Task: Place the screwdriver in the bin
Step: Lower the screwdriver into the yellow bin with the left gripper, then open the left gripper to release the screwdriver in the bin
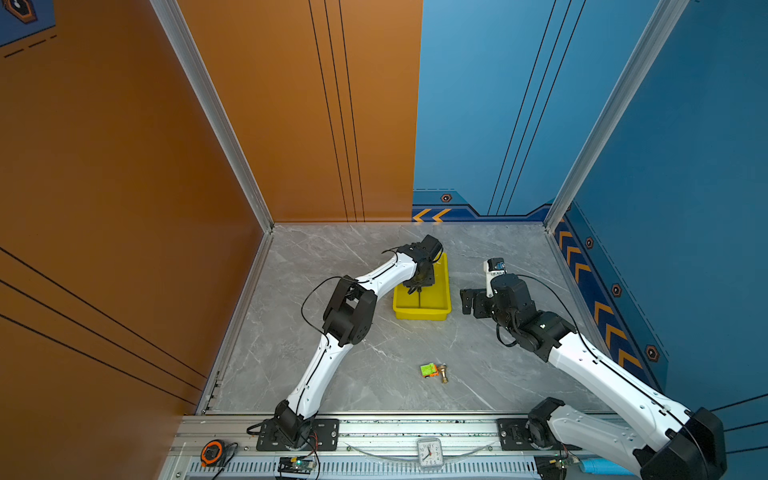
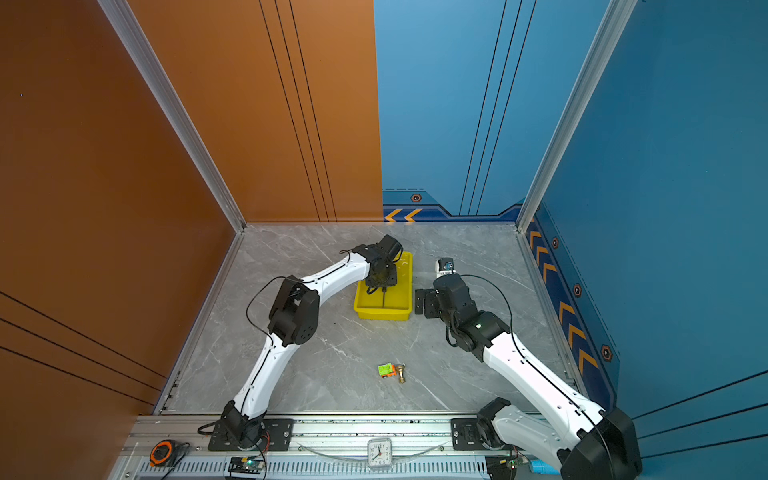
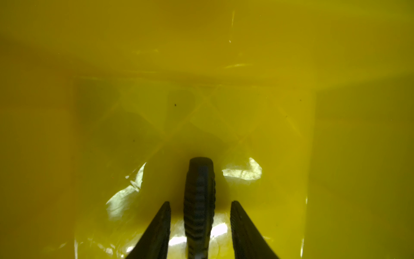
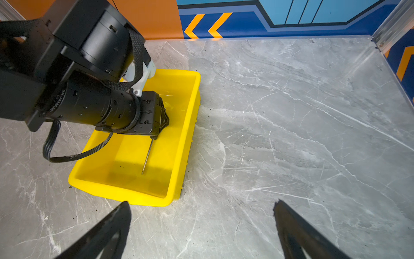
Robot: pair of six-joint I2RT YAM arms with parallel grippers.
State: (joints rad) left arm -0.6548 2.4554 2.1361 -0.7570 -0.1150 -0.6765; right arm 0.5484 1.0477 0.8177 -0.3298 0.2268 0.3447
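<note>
The screwdriver [image 3: 199, 197] lies in the yellow bin [image 4: 179, 143]. The left wrist view shows its black ribbed handle on the glossy floor, and the right wrist view shows its thin silver shaft [image 4: 147, 155] pointing toward the bin's near end. My left gripper [image 3: 200, 203] reaches down into the bin [image 1: 422, 312] and stands open, with yellow showing on both sides between its fingers and the handle. My right gripper [image 4: 201, 203] is open and empty over the bare table, just right of the bin. In both top views the left arm hides the handle.
A small green and orange toy block [image 1: 428, 369] and a brass fitting [image 1: 443, 372] lie together on the marble table toward the front. A clock [image 1: 429, 453] and a tape measure [image 1: 212, 452] sit on the front rail. Walls close in the back and both sides.
</note>
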